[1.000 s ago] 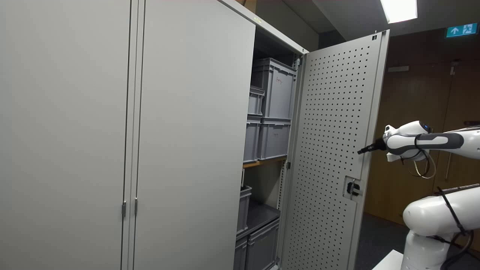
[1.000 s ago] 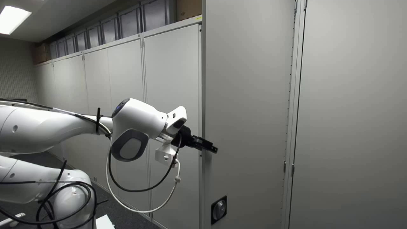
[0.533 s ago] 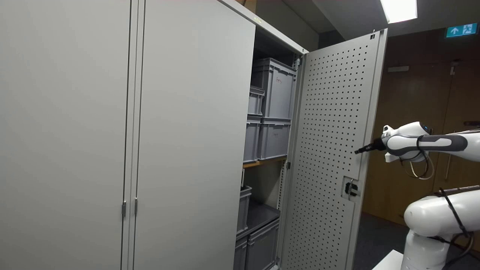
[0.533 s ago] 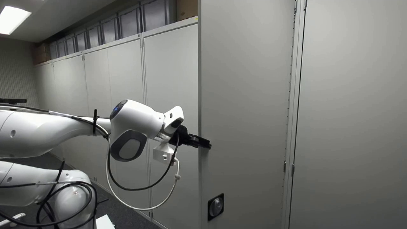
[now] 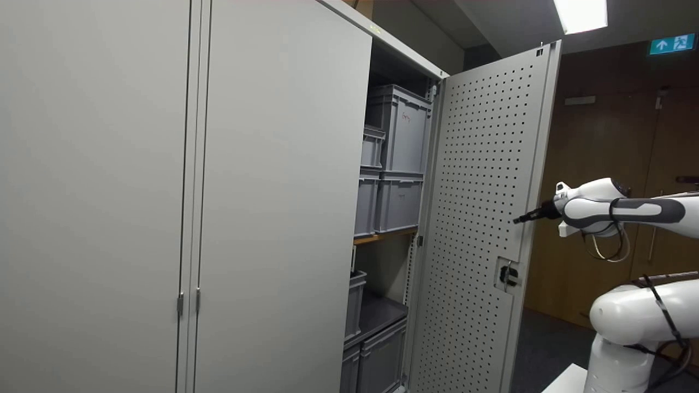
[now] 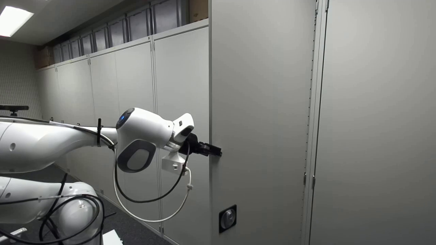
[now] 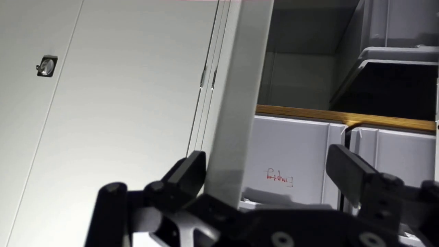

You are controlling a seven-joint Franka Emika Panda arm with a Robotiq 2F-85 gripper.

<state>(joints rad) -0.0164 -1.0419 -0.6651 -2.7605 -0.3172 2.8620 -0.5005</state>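
In an exterior view: perforated cabinet door (image 5: 475, 164) swung slightly towards shut this past second; wide ajar, so closing looks partway. In an exterior view: its round knob (image 6: 227, 218) shifted too (arm (image 6: 150, 127) moving along). In the wrist view: claw (image 7: 267, 157) fully spread, gripping nothing, straddling the door's free edge (image 7: 240, 103), close by one finger (image 7: 193, 168).

Cabinet door (image 5: 480, 185) stands open; free edge between the fingers (image 7: 346, 168) of the gripper (image 7: 267, 161), one at the outer face, one at the inner. Contact unclear. Latch (image 5: 508, 275) on same door, lower than the gripper. Inside, per an exterior view: upper bin (image 5: 405, 131) on lower bin (image 5: 401, 204); neighbouring stack (image 5: 368, 199) just left; all above shelf (image 5: 367, 239). Under that shelf, another bin (image 5: 355, 303) at left. In an exterior view, arm (image 6: 143, 139) left of the door, before the cabinet row (image 6: 184, 68); crates (image 6: 138, 25) on top of that row.
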